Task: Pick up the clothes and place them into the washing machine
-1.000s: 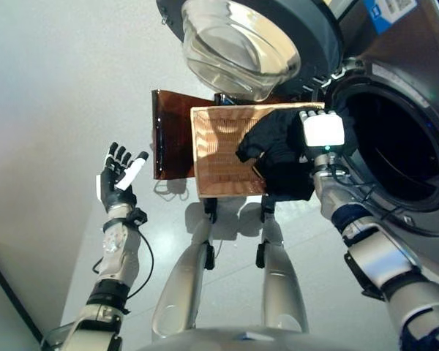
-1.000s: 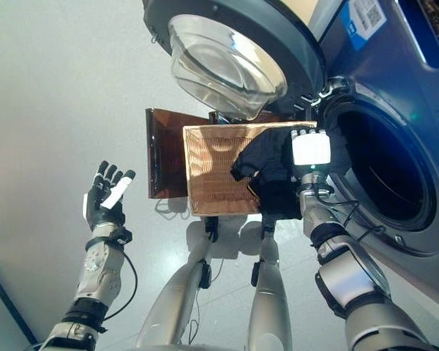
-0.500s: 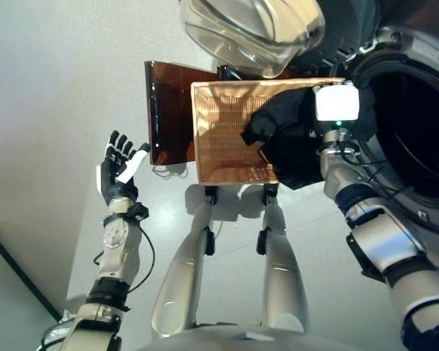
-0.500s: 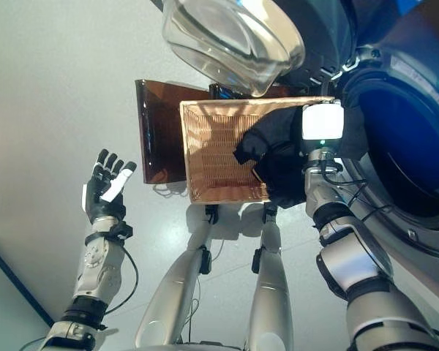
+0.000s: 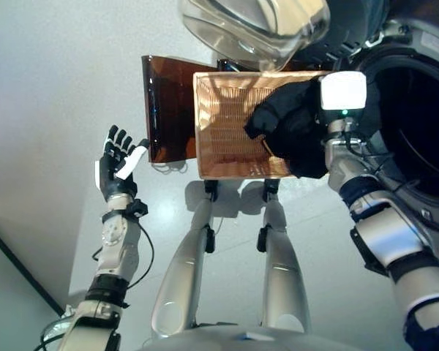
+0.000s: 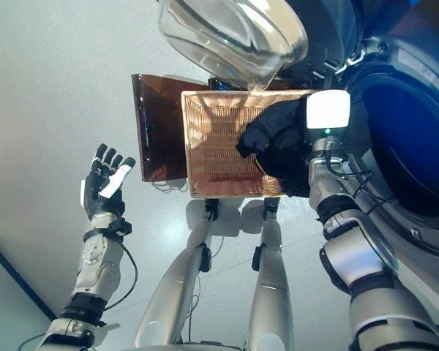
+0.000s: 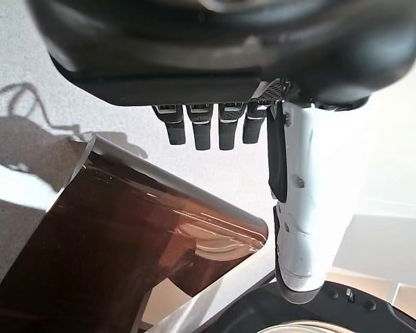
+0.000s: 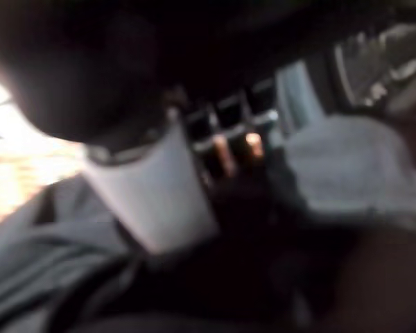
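Black garment (image 5: 293, 128) being gripped by right hand (image 5: 342, 99) fingers beside washing machine (image 5: 417, 139) opening; trailing folds may snag wicker basket (image 5: 230, 124); left hand (image 5: 115, 164) fingers apart, idle.

I am seeing the basket (image 5: 230, 124) sitting on a brown see-through stand ahead of me, with the stand sticking out to its left. The washing machine (image 5: 417, 139) is standing to its right, its door (image 5: 256, 25) swinging open above the basket. The dark clothes (image 5: 289, 128) are hanging at the basket's right edge, beside the drum opening.
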Controlling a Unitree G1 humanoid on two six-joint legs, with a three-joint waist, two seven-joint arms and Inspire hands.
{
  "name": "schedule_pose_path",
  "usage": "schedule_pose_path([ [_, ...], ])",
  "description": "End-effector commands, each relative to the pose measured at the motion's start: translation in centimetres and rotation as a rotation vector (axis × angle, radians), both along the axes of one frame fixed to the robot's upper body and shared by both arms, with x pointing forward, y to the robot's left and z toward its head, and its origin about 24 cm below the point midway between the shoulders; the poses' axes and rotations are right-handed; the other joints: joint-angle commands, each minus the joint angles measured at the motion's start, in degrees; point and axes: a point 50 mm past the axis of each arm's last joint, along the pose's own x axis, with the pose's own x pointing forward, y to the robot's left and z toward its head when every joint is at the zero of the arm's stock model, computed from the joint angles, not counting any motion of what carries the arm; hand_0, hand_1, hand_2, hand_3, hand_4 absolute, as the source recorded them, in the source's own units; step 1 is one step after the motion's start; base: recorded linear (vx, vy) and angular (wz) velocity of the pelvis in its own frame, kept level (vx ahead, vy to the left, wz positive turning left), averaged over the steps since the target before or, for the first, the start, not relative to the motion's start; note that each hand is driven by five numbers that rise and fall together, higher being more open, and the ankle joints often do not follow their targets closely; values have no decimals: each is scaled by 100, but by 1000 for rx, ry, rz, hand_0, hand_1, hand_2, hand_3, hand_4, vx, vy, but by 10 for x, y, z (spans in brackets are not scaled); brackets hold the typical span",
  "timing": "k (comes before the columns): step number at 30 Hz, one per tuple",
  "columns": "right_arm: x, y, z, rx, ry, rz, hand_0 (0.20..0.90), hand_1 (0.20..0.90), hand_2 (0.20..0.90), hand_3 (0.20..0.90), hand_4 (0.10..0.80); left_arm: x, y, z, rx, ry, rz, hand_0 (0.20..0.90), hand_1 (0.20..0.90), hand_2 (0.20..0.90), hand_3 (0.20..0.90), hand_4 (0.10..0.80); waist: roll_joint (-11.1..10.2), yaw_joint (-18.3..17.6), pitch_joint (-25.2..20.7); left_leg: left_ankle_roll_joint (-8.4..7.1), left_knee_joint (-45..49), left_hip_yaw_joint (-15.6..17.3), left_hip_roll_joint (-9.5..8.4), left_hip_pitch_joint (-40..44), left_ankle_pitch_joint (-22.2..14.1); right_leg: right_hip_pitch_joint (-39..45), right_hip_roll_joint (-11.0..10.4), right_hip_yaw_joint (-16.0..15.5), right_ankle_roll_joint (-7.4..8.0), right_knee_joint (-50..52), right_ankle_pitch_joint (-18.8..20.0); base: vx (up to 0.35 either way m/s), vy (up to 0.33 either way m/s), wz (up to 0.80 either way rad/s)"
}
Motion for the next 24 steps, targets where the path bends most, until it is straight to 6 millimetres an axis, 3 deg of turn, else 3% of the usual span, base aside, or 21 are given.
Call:
schedule_pose_path([
  [1, 2, -1, 20, -30, -71, 8, 200, 200, 200, 200, 300, -14, 30, 28, 98, -149, 90, 900, 900, 900, 900, 800, 10, 73, -305, -544, 75, 113, -51, 3, -328, -331, 55, -54, 30, 273, -109, 0, 0, 0],
  [11, -2, -2, 21, 40, -134, 34, 200, 200, 200, 200, 300, -15, 32, 26, 108, -139, 104, 900, 900, 900, 900, 800, -22, 19, -361, -550, 129, 134, -33, 54, -364, -241, 53, -78, 28, 276, -113, 0, 0, 0],
  [17, -13, -7, 18, 254, -266, 61, 200, 200, 200, 200, 300, -16, 34, 21, 100, -115, 130, 900, 900, 900, 900, 800, -101, -66, -420, -542, 154, 140, -4, 194, -398, -64, 61, -105, 22, 260, -130, 0, 0, 0],
  [24, -29, -7, -1, 575, -403, 126, 200, 200, 200, 200, 300, -20, 33, 9, 93, -65, 155, 900, 900, 900, 900, 800, -152, -167, -483, -527, 135, 127, 17, 374, -425, 140, 77, -145, 15, 228, -171, 3, -1, -1],
])
